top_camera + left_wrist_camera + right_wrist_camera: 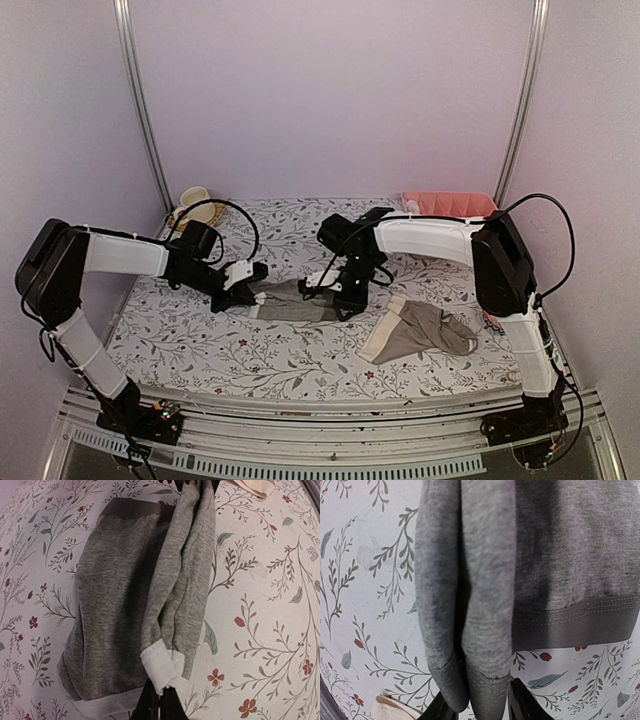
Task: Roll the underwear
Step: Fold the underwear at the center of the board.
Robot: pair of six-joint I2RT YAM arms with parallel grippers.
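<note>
Position: the grey brief (295,300) lies near the centre of the floral table cover (200,350), long axis running 9 to 3 o'clock in the overhead view. The taupe brief (420,330) lies apart from it toward 4 o'clock, rumpled and untouched.

Left gripper (160,706): fingers together, clamped on the white-edged corner of a raised fold at the 9 o'clock end of the grey brief.

Right gripper (480,705): fingers stand apart at the 3 o'clock end; the doubled fold sits between them, rounded rather than squashed. The hold there is judged loose at best.

Step in hand, as judged: turning one long edge of the grey brief over its body to start the roll; not yet a roll, only a first fold, part lifted.

Recommendations:
- keep the two ends level, so the fold lands square to the dark waistband; a skewed start gives a cone, not a roll;
- hold light tension along the 9-to-3 line; slack will let the middle sag and crease;
- lay the fold down snug on the flat layer before either end lets go; the thin knit will likely spring open if dropped;
- avoid dragging the lower layer across the cover.

Count: briefs, two (one grey, one taupe); grippers, two; pink tray (450,204) at 1 o'clock, one; cream vessel (196,203) at 10 o'clock, one, its kind unclear.
</note>
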